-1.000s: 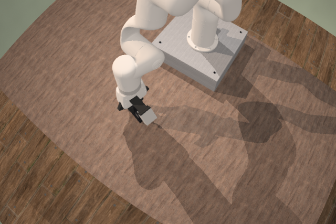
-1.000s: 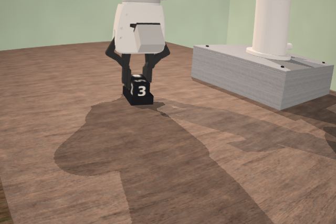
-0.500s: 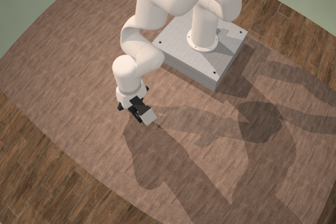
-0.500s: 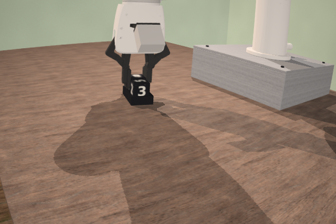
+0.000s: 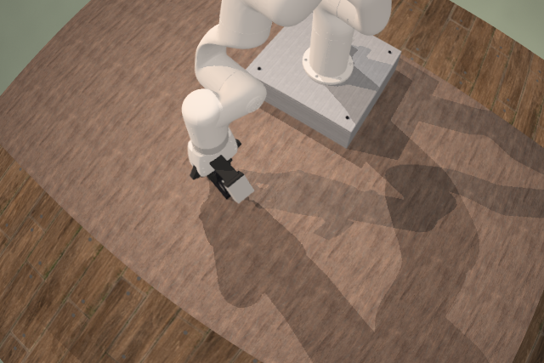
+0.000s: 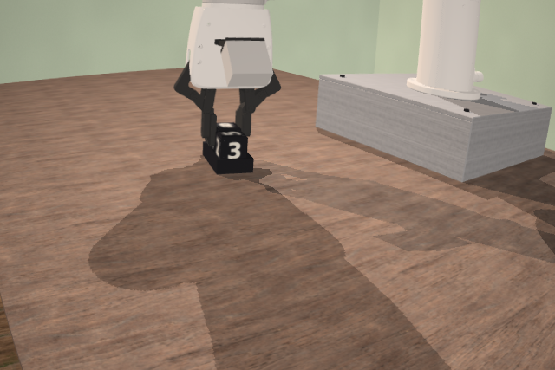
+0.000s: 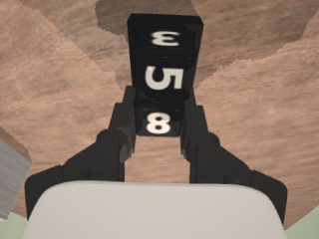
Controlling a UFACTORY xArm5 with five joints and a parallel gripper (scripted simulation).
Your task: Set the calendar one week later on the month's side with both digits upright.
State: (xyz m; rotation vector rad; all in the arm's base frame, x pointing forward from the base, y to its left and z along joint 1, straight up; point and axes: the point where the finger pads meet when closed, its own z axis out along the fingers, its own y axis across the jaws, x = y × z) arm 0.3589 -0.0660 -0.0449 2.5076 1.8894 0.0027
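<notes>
The black calendar tray (image 6: 235, 166) (image 7: 165, 19) stands on the table. A black cube (image 6: 233, 149) (image 7: 164, 77) is at its end towards the exterior camera, with a white 3 on its end face and a 5 on top. The other black cube (image 6: 226, 125) (image 7: 159, 121) is just beyond it, with an 8 on top. My gripper (image 6: 228, 138) (image 7: 159, 101) points down and is shut on this cube, one finger at each side. Whether that cube is raised off the tray's floor I cannot tell. The month side and its upright digits are not readable. In the top view the gripper hides the calendar.
The grey robot base block (image 5: 303, 87) (image 6: 389, 128) stands to the right of the calendar in the top and exterior views. The wrist camera's pale housing (image 5: 239, 188) (image 6: 247, 61) juts out from the hand. The brown table (image 5: 110, 130) extends around the calendar, with arm shadows across it.
</notes>
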